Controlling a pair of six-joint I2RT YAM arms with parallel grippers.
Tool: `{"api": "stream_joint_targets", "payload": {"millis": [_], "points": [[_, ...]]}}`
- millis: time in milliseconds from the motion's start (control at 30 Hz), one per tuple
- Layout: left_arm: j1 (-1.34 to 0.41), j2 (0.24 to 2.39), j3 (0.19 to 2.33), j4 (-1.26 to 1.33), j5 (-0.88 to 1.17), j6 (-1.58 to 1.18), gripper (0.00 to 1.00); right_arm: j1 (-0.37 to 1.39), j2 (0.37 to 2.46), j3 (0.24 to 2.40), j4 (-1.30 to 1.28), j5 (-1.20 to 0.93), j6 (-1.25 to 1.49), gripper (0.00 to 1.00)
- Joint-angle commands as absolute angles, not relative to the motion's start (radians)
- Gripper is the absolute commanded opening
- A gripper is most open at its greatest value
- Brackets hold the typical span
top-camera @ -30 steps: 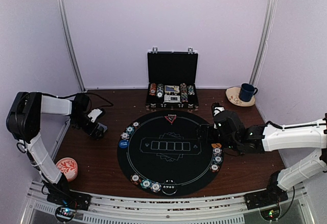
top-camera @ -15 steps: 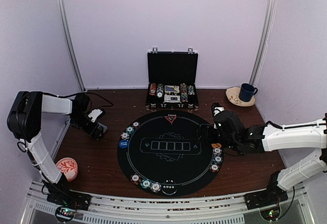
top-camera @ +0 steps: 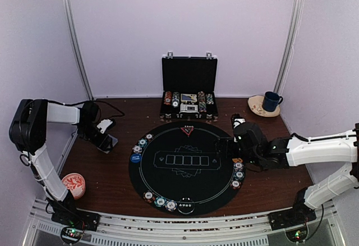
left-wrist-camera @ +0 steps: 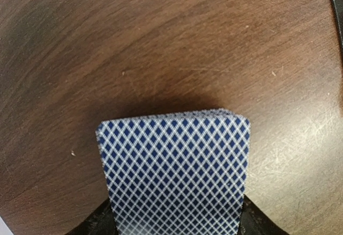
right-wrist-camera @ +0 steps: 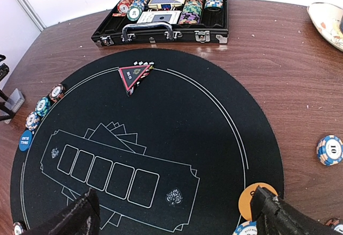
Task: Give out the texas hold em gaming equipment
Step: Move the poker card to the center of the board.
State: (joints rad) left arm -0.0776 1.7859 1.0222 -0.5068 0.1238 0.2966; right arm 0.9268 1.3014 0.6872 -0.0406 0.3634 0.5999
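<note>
A deck of blue-diamond-backed playing cards (left-wrist-camera: 174,170) sits between my left gripper's (left-wrist-camera: 174,221) black fingers, which press its two sides just above the wooden table, left of the black round mat (top-camera: 185,181). In the top view that gripper (top-camera: 107,141) is beside the mat's left edge. My right gripper (right-wrist-camera: 177,216) hangs open over the mat's right half with nothing in it. On the mat lie a red triangle marker (right-wrist-camera: 132,75), striped chips (top-camera: 140,144) at the left, a blue disc (top-camera: 135,158), an orange disc (right-wrist-camera: 251,200) and more chips (top-camera: 160,201) at the front.
The open black briefcase (top-camera: 189,91) with rows of chips stands at the back. A blue mug (top-camera: 272,100) on a saucer is at the back right. A red-and-white dish (top-camera: 73,183) lies near the front left. Some chips rest off the mat.
My left gripper's jaws have narrowed onto the deck of cards while the arm stayed almost in place. The right arm has barely shifted and stays open.
</note>
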Motion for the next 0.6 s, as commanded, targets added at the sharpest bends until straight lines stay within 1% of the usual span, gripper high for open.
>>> {"api": "stream_joint_targets", "payload": {"millis": [0, 100, 233, 367, 500, 567], "points": [[-0.069, 1.863, 0.98, -0.612, 0.059, 0.31, 0.63, 0.935, 1.312, 0.716, -0.039, 0.38, 0.591, 1.0], [-0.071, 1.857, 0.978, -0.612, 0.056, 0.324, 0.56, 0.934, 1.315, 0.722, -0.044, 0.38, 0.591, 1.0], [-0.076, 1.844, 0.97, -0.614, 0.081, 0.359, 0.5, 0.936, 1.319, 0.727, -0.031, 0.361, 0.582, 1.0], [-0.082, 1.834, 0.955, -0.604, 0.122, 0.399, 0.41, 0.944, 1.354, 0.767, -0.017, 0.304, 0.572, 1.0], [-0.087, 1.817, 0.933, -0.582, 0.132, 0.447, 0.39, 0.982, 1.419, 0.841, -0.014, 0.263, 0.561, 1.0], [-0.086, 1.802, 0.928, -0.577, 0.143, 0.475, 0.37, 0.998, 1.457, 0.887, -0.005, 0.227, 0.558, 1.0]]}}
